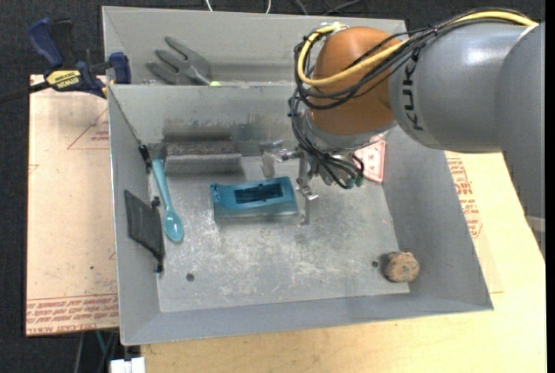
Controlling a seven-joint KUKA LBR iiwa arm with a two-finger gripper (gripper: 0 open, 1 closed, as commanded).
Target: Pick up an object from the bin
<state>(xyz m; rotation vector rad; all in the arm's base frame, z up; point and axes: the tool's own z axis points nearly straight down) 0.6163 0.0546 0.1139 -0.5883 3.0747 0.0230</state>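
My gripper hangs in the middle of the bin, just over the far right end of a teal rectangular box that lies flat on the floor. Its two metal fingers stand apart, one behind the box's far edge and one at its right end, and nothing is held between them. A pink and white card lies to the right, partly hidden under the wrist.
A teal plastic spoon and a flat black piece lie along the left wall. A brown roundish lump sits near the front right corner. A grey fork rests in the back compartment behind the divider.
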